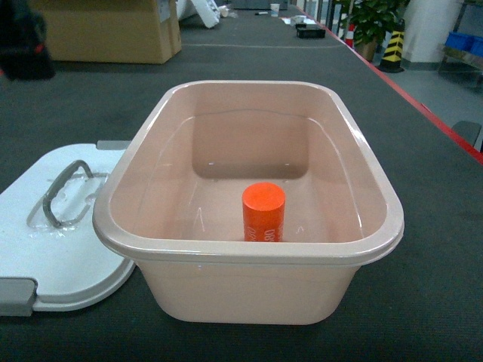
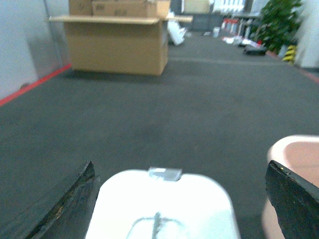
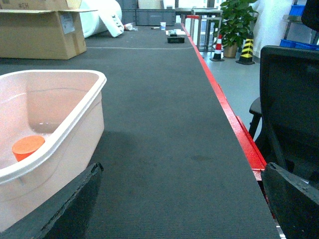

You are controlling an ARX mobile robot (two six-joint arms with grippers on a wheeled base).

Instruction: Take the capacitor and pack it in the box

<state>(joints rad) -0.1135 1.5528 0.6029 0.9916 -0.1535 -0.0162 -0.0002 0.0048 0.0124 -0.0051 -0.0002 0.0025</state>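
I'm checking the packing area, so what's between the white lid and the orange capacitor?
In the head view, only the box's left wall stands between them: the lid lies outside against it, the capacitor stands upright inside.

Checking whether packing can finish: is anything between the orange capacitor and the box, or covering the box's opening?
Nothing visible stands in the way. The capacitor already stands upright inside the box, near its front wall. The lid lies off to the box's left on the table, so the opening is uncovered. Both grippers are open and hold nothing.
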